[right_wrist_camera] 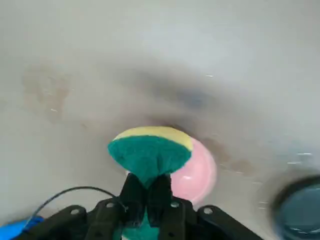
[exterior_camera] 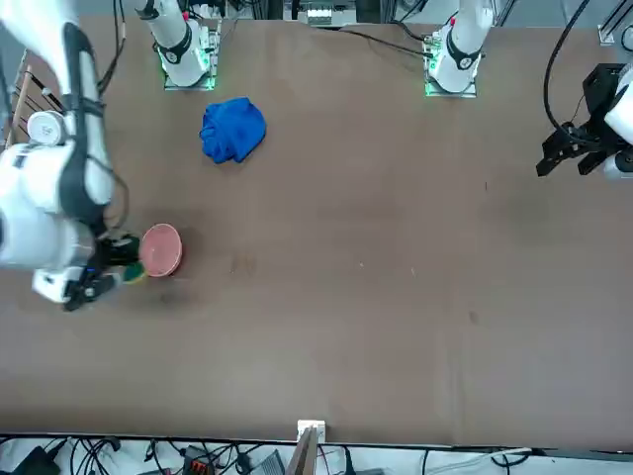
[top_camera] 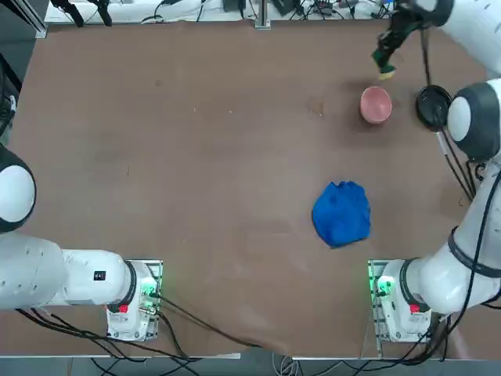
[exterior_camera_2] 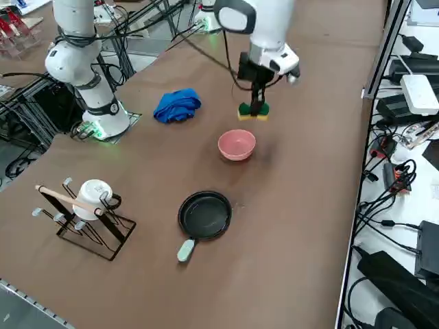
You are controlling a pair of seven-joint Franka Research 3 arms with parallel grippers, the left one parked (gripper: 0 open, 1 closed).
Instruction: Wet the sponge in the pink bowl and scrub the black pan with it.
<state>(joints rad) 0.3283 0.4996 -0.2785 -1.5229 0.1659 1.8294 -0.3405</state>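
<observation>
My right gripper (top_camera: 383, 61) hangs above the table just past the pink bowl (top_camera: 376, 104), on its far side. It is shut on the sponge (top_camera: 387, 73), and the wrist view shows the green and yellow sponge (right_wrist_camera: 150, 149) pinched between the fingers of the gripper (right_wrist_camera: 146, 186). The sponge (exterior_camera_2: 253, 111) is off the table, near the bowl (exterior_camera_2: 236, 145) but not over it. The black pan (exterior_camera_2: 204, 214) with its pale handle stub lies beside the bowl, towards the table's right edge. In the top view the pan (top_camera: 430, 106) is partly hidden by my arm.
A crumpled blue cloth (top_camera: 342, 213) lies nearer my base, in front of the bowl. A wire rack holding a white mug (exterior_camera_2: 94, 195) stands near the right table edge. Cables and equipment run along the far edge.
</observation>
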